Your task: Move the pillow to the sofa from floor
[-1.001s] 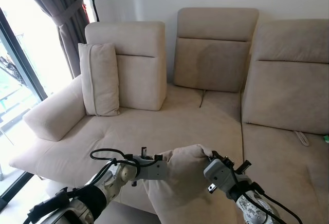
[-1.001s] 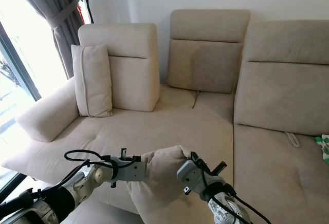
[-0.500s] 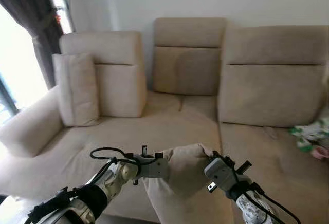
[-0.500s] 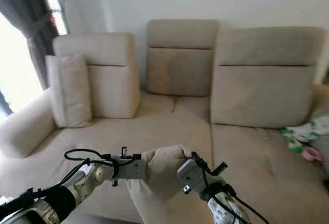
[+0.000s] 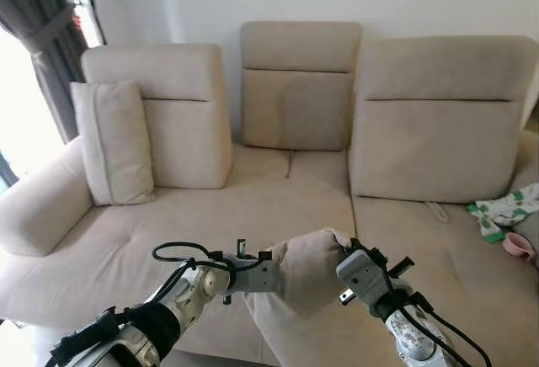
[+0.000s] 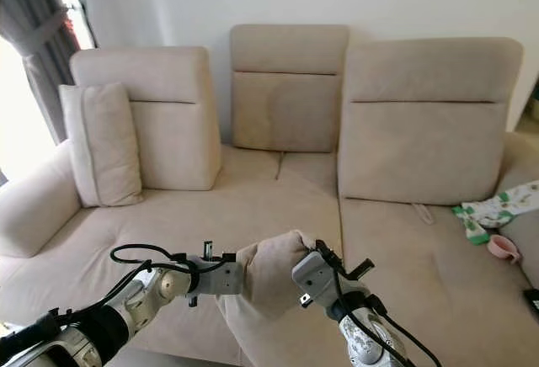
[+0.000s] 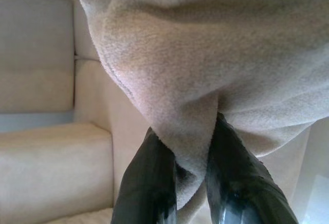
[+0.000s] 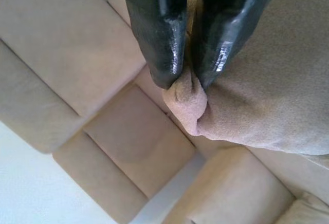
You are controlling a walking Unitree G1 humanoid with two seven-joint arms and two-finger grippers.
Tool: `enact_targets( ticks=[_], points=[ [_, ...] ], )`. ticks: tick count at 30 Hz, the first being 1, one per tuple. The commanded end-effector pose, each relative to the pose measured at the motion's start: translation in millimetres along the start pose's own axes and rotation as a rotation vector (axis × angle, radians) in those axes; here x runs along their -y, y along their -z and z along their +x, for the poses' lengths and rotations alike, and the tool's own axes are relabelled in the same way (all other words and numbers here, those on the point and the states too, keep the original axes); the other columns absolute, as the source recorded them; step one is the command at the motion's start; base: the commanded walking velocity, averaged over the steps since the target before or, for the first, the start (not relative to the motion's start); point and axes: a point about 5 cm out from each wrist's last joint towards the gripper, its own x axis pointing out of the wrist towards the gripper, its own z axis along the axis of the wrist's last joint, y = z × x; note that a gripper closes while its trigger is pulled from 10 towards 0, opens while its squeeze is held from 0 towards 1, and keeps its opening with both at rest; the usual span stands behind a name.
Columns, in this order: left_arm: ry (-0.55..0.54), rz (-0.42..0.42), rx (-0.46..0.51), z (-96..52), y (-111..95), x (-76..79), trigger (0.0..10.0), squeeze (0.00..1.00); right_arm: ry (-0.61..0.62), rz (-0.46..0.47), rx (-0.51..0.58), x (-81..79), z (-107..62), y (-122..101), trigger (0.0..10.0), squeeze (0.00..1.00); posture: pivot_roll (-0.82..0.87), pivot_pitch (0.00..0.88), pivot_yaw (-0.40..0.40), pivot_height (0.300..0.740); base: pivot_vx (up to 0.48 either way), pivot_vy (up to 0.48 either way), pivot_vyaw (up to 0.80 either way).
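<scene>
You had the pillow [image 5: 307, 270] pinched by thin folds in the left gripper [image 7: 193, 183] and right gripper [image 8: 187, 77], so it risked slipping free short of the sofa [image 5: 278, 207].

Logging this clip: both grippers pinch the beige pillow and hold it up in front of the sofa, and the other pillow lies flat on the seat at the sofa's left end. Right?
One thing is off. The other pillow is not flat: it stands upright against the left backrest, as the left eye view shows. The rest holds: the left gripper and right gripper each pinch the held pillow in front of the sofa.
</scene>
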Motion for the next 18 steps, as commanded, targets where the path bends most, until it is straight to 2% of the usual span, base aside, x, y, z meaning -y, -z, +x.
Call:
enact_targets(
  ticks=[1,4,12,18],
  points=[
    [-0.046,-0.012,0.068,0.1,-13,-8.6,10.0,0.0,0.012,0.004,0.122,1.1,3.9,-23,10.0,0.0,-0.11,0.0,0.079,0.74,0.0,0.0,0.0],
    [-0.053,-0.011,0.081,0.0,-15,-10.2,10.0,0.0,0.02,0.002,0.131,2.7,4.6,-25,10.0,0.0,-0.11,0.0,0.08,0.74,0.0,0.0,0.0],
    [-0.079,-0.002,0.124,-0.6,-23,-16.4,10.0,0.0,0.062,-0.013,0.157,11.5,7.5,-30,10.0,0.0,-0.11,0.0,0.081,0.74,0.316,0.0,0.0],
    [-0.077,0.002,0.13,-0.6,-23,-16.3,10.0,0.0,0.065,-0.017,0.156,12.1,7.6,-29,10.0,0.0,-0.12,0.0,0.082,0.74,0.342,0.0,0.0]
  ],
)
